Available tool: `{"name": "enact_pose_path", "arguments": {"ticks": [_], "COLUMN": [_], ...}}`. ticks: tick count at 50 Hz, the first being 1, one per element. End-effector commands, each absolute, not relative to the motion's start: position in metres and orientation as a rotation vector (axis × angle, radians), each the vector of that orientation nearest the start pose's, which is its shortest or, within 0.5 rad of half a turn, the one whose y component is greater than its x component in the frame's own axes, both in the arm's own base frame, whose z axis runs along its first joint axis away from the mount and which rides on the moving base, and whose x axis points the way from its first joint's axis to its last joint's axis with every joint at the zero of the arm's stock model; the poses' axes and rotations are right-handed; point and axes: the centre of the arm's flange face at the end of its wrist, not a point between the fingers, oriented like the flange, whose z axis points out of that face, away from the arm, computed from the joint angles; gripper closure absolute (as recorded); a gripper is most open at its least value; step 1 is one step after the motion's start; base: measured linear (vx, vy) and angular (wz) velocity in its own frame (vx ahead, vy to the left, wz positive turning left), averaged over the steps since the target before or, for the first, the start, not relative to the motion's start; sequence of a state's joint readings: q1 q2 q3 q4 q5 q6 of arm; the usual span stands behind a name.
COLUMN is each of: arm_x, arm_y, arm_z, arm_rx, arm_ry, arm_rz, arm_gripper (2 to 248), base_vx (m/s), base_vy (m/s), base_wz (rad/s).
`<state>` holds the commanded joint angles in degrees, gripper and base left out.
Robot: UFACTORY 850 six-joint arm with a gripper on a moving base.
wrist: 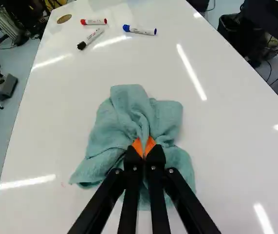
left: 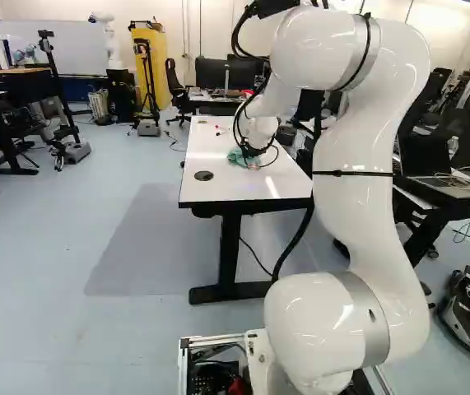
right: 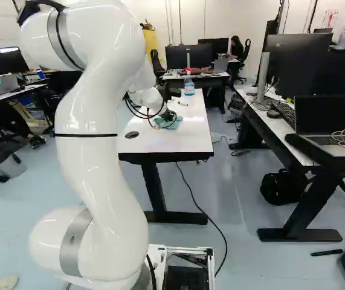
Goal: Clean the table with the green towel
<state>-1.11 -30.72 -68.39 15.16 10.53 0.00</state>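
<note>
In the right base view my gripper (right: 168, 115) reaches down to the green towel (right: 172, 123) on the white table (right: 154, 142). The wrist view shows the gripper (wrist: 144, 147) shut on a pinched fold of the towel (wrist: 129, 109), its orange pads meeting in the cloth. The rest of the towel spreads crumpled on the tabletop (wrist: 236, 161) around and under the fingers. A faint reddish mark (wrist: 63, 185) shows on the surface beside the towel. What lies beneath the cloth is hidden.
Ahead of the towel lie a red marker (wrist: 94, 22), a black marker (wrist: 90, 38) and a blue marker (wrist: 139, 30). A bottle (right: 189, 86) stands at the table's far end. Desks with a laptop (right: 332, 124) are to the right; another robot (left: 111, 41) stands far back.
</note>
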Motion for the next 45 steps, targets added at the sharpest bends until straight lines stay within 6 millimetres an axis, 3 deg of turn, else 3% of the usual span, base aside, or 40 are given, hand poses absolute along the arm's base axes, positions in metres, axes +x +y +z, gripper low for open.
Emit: {"name": "enact_pose_path", "arguments": {"ticks": [22,45], "arm_x": [0.678,0.683], "arm_y": [0.001,0.04], "arm_z": [0.389,0.389], "arm_rx": [-2.767,-2.752], "arm_ry": [0.382,0.301], "arm_rz": [-1.281,-1.276], "arm_gripper": [226,226], "base_vx": [0.0,0.0], "base_vy": [0.0,0.0], "base_wz": [0.0,0.0]}}
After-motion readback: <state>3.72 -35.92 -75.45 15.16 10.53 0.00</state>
